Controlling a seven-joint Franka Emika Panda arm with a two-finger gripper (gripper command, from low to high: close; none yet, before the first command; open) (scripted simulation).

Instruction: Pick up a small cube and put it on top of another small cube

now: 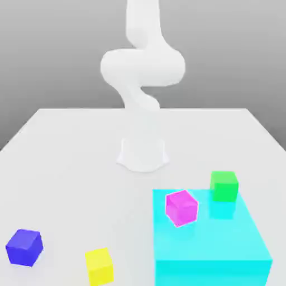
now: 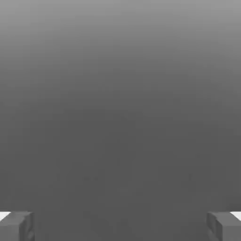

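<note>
Gripper [image 2: 120, 227]: jaws spread wide, the two grey fingertips [image 2: 16, 226] standing at opposite edges of the hand view; nothing between them, nothing touched, plain grey surface beyond.

Arm [image 1: 142, 67]: white, rising from a round base [image 1: 143, 153] at the middle of the white table [image 1: 67, 162] in the exterior view, folded back on itself above.

Dark blue cube [image 1: 24, 247]: small, plain faces, resting on the table near the front, at the exterior view's left, well apart from the other cubes' platform.

Yellow cube [image 1: 99, 266]: small, on the table, near the blue one and to its right in the exterior view.

Large cyan block [image 1: 209, 251]: flat-topped, at the front on the exterior view's right, bearing two cubes.

Magenta cube [image 1: 181, 208]: small, plain, on the cyan block's top near its rear left corner, turned slightly askew.

Green cube [image 1: 224, 186]: small, at the block's rear edge, apart from the magenta one.

No lettering or marks on any face.
</note>
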